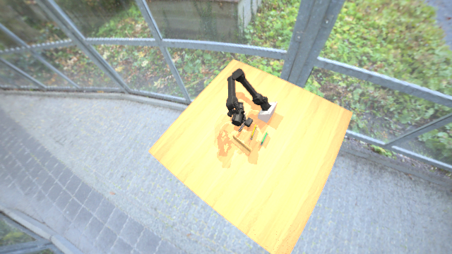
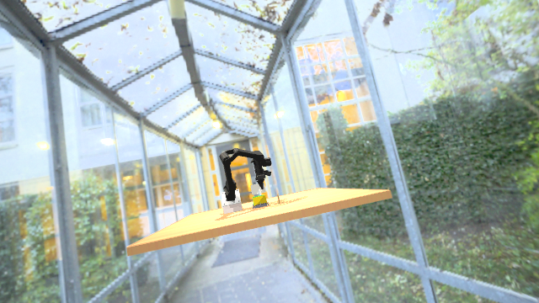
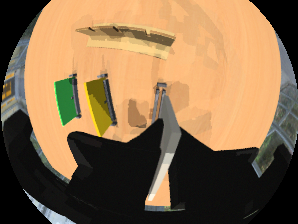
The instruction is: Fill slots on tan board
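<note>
A thin light-grey board (image 3: 171, 131) is pinched by the black tool (image 3: 164, 123) above its dark holder (image 3: 161, 86). The yellow board (image 1: 253, 131) (image 3: 98, 107) and green board (image 1: 264, 138) (image 3: 65, 101) are held in separate dark holders, near the notched tan board (image 1: 242, 144) (image 3: 131, 37).

The slotted board (image 1: 242, 144) (image 2: 278, 199) (image 3: 127, 38) stands beyond three holders (image 3: 76, 100), with boards (image 1: 264, 137) (image 3: 64, 101) in the left and middle, another (image 2: 255, 188) (image 3: 170, 132) above the right.

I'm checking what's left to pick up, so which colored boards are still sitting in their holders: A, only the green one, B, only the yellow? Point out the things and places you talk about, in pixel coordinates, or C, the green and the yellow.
C: the green board (image 1: 264, 138) (image 3: 64, 101) and the yellow board (image 1: 253, 131) (image 3: 97, 107) each stand in a holder.
</note>
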Tool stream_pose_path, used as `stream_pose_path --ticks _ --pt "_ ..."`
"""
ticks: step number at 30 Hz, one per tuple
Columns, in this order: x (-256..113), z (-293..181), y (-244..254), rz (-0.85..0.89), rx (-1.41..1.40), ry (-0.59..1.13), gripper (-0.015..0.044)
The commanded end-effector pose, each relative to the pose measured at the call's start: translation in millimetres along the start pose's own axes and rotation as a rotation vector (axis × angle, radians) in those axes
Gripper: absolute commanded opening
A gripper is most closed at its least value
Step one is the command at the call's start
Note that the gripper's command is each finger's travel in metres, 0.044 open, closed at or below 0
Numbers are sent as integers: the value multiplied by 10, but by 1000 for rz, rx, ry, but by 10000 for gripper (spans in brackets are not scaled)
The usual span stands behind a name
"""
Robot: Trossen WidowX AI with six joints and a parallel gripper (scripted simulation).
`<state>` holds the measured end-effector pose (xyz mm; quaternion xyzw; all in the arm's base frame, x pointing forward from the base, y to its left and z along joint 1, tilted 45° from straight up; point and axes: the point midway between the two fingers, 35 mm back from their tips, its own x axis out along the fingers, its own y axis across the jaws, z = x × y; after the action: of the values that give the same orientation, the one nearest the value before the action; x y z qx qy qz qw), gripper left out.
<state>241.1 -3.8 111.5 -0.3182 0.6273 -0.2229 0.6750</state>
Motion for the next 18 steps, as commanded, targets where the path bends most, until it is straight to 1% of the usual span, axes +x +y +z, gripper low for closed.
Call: stream_pose_path --ticks 1,18 --pt "-29 103 18 4 13 1 0" --pt "-77 544 79 5 64 0 0"
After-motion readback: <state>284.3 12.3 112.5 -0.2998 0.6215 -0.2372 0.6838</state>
